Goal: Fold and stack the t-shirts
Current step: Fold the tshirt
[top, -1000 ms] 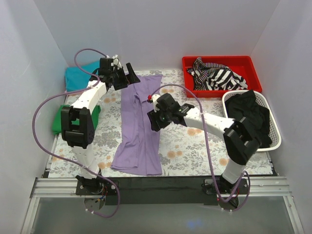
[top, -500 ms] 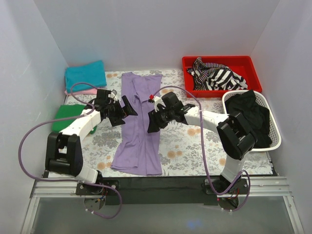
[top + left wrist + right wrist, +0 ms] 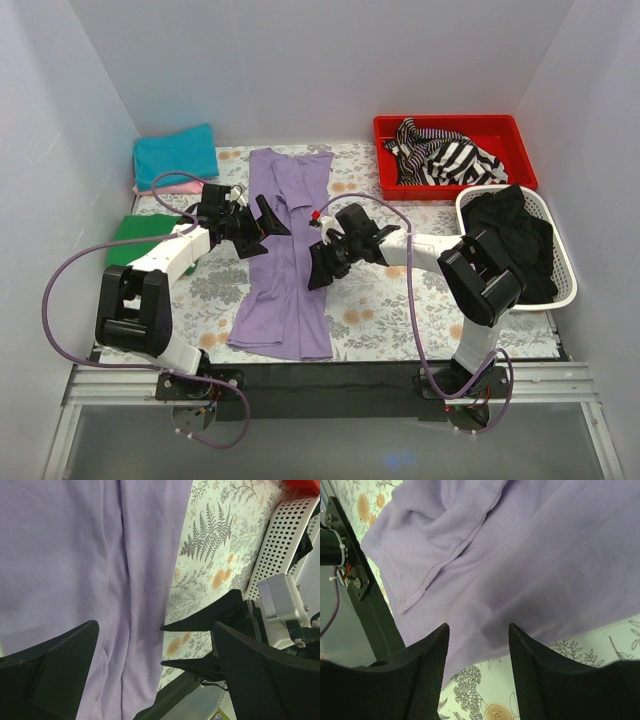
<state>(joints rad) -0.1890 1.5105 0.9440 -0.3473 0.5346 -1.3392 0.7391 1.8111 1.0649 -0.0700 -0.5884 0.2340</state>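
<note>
Top external: open left hand (image 3: pixel 265 228) and open right hand (image 3: pixel 320 268) flank the lavender t-shirt (image 3: pixel 285 290) at mid-length.

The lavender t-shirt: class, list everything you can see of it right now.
The lavender t-shirt is soft, plain cloth with a stitched hem, folded lengthwise into a long strip with its sides turned in. It lies flat on the floral table, running from far to near, wider at the near end. The open left tool hangs over its left edge, the open right tool over its right edge; neither grips it.
</note>
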